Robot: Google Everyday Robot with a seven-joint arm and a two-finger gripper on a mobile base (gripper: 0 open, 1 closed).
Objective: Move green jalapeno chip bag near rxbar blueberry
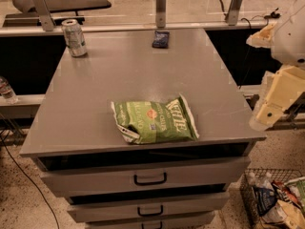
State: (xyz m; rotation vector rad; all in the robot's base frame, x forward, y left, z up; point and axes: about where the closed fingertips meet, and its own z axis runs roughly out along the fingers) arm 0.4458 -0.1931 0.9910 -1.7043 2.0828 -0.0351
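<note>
The green jalapeno chip bag [155,120] lies flat near the front edge of the grey cabinet top [133,70], with white "Kettle" lettering facing up. The rxbar blueberry [160,38], a small dark-blue wrapper, lies at the far edge of the top, near the middle. My gripper [269,111] hangs off the right side of the cabinet, beyond its front right corner. It is apart from the bag and holds nothing that I can see.
A silver-green drink can [74,37] stands at the far left corner of the top. Drawers with dark handles [150,179] are below the front edge. A wire basket of snack bags [279,199] sits on the floor at the lower right. A rail with metal posts [161,6] runs behind the cabinet.
</note>
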